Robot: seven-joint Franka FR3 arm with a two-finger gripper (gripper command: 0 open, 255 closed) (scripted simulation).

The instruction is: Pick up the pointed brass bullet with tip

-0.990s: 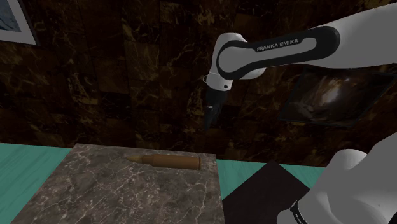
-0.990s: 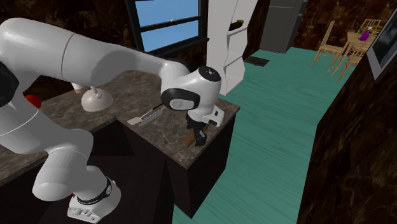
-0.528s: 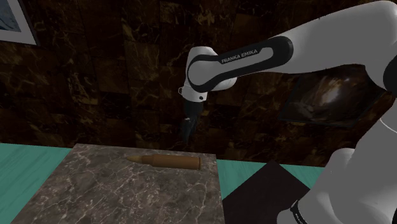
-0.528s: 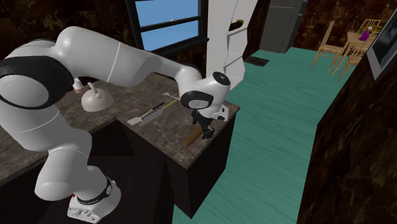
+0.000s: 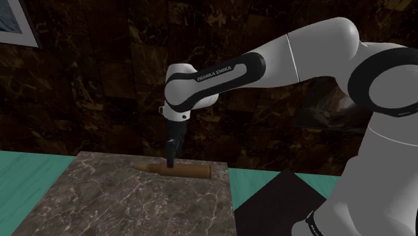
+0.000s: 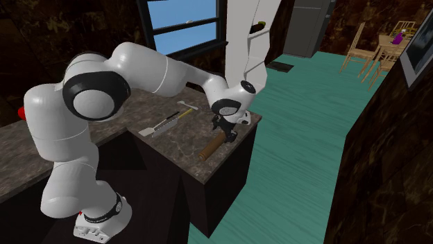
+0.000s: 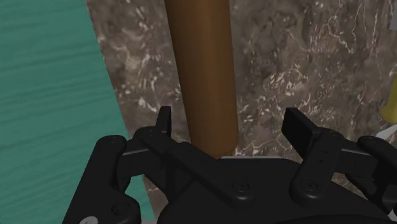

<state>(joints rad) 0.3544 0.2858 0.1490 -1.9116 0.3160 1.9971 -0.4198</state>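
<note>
Veined tabletop (image 7: 286,63) bears the bullet (image 7: 200,63), directly below the wide-spread end effector (image 7: 230,119), its long axis crossing the finger gap squarely, unclasped.

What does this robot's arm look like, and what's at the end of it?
The arm is a chain of rounded, glossy white segments with dark joints, and one dark band carries white FRANKA EMIKA lettering. It ends in an all-black gripper with two blocky fingers and small screw heads on its body.

A spatula (image 6: 163,123) lies on the marbled counter (image 6: 177,143) beside teal floor (image 6: 298,138).
</note>
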